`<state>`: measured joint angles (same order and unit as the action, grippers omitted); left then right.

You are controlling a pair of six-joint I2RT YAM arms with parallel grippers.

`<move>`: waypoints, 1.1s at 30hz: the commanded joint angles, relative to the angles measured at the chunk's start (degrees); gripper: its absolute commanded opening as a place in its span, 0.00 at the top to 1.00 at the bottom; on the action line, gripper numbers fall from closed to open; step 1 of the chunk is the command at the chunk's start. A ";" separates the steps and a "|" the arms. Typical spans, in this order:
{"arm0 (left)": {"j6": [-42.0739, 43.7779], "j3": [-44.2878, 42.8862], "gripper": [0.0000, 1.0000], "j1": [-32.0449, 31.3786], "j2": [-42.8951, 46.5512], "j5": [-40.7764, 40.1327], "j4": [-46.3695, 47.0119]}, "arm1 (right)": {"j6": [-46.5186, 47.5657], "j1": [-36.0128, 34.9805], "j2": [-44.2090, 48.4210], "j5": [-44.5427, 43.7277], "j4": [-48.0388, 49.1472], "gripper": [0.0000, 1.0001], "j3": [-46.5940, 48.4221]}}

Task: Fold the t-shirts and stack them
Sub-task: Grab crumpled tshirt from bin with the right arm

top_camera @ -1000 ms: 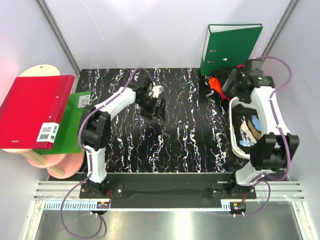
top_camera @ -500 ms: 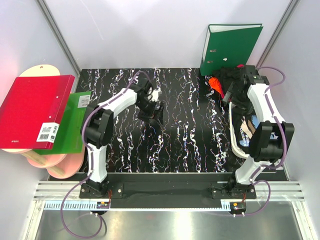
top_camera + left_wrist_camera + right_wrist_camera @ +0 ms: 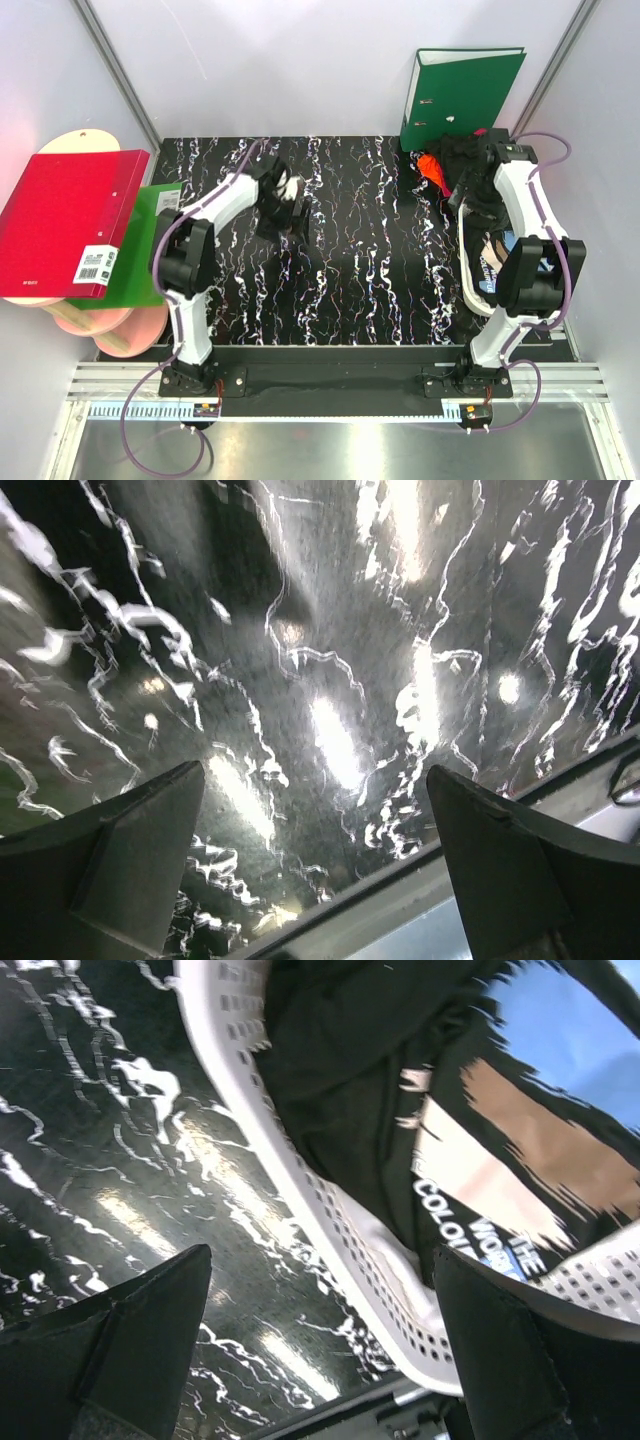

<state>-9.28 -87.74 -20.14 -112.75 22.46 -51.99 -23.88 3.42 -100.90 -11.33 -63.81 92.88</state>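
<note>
Upper right of the top view: right arm reaches over the far end of the white lattice basket (image 3: 262, 1130), which sits along the right edge of the bench (image 3: 380, 260). The right gripper (image 3: 320, 1260) is spread wide w/ nothing btwn its fingers, hanging above the basket rim. In the wrist view, marbled bench shows lower left and the basket upper right.

Inside the basket are bunched t-shirts (image 3: 340, 1050), mostly black. One printed shirt (image 3: 520, 1140) has tan, blue and white blocks (white lettering, only partly readable). An orange-red shirt (image 3: 430, 168) lies at the back of the bench just beside the basket's far end, in front of the upright green binder (image 3: 462, 95).

Centre-left of the top view: left arm stretched out, left gripper (image 3: 312, 780) also spread wide and holding nothing, w/ marbled bench surface under it, well apart from the shirts. A red binder (image 3: 65, 220) sits at the far left edge of the frame, off the bench.
</note>
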 commanded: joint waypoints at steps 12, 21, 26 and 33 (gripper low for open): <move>-3.64 -24.93 0.01 14.42 -12.40 -1.29 -12.17 | -16.72 -0.17 -11.33 -16.70 -17.04 0.00 3.88; -4.26 -25.46 0.01 14.69 -15.13 1.54 -11.56 | -18.39 1.32 -11.17 -18.64 -16.70 0.00 6.35; -3.91 -25.46 0.01 13.64 -15.31 1.54 -11.38 | -15.42 5.80 -11.15 -16.01 -10.99 0.08 -0.32; -3.29 -25.55 0.01 10.92 -13.99 -0.13 -11.38 | -11.02 6.25 -16.78 -14.69 -6.33 1.00 -2.27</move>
<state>-13.04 -112.75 -7.88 -128.51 22.37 -63.46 -36.80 10.46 -116.22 -26.57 -73.76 90.26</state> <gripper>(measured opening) 0.987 0.076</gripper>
